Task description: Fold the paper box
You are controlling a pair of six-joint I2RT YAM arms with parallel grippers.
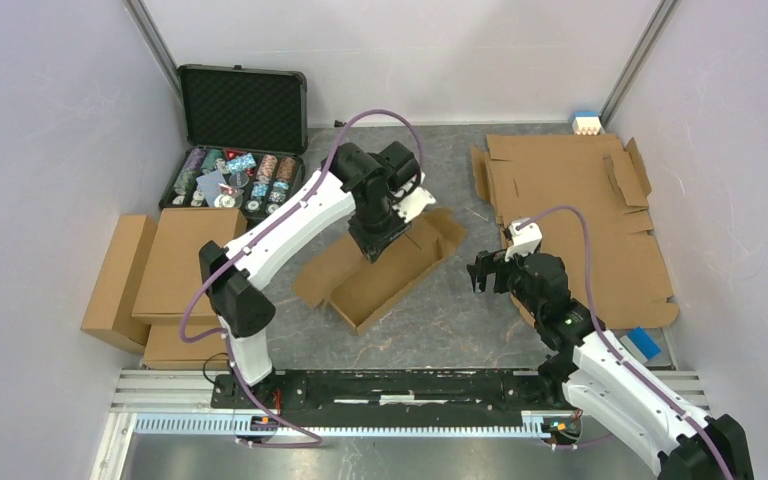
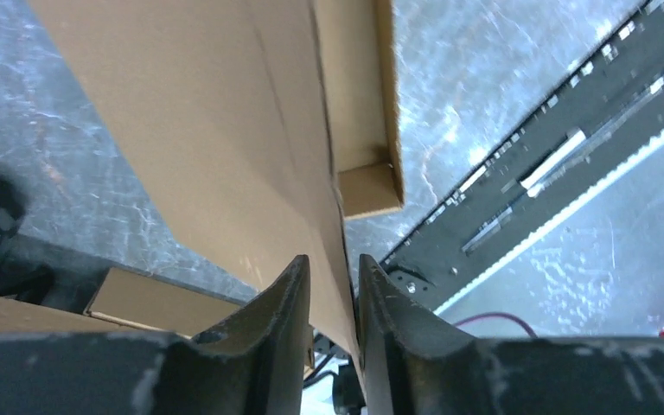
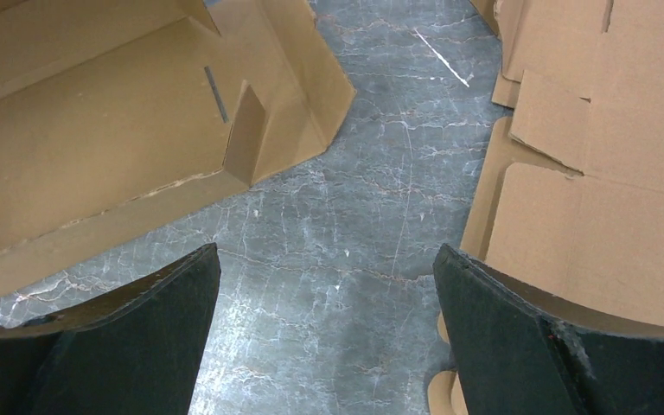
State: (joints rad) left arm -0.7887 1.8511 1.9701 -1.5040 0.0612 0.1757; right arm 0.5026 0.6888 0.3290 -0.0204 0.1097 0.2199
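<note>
The paper box [image 1: 390, 275] lies half-formed on the table's middle, a shallow brown cardboard tray with its flaps spread out. My left gripper [image 1: 378, 245] reaches down onto its far long wall. In the left wrist view that wall [image 2: 216, 121] runs between the fingers of the left gripper [image 2: 333, 259]. It rests against the right finger, with a small gap on the left one, so the jaws stand slightly open. My right gripper [image 1: 482, 272] hovers wide open to the right of the box. In its wrist view the right gripper [image 3: 327, 251] is empty over bare table, and the box [image 3: 95, 147] lies at upper left.
A black case of poker chips [image 1: 240, 140] stands open at the back left. Folded cardboard boxes [image 1: 175, 260] are stacked at the left. Flat cardboard sheets [image 1: 580, 210] lie at the right, close beside the right fingers [image 3: 605, 173]. A black rail [image 1: 400, 385] runs along the near edge.
</note>
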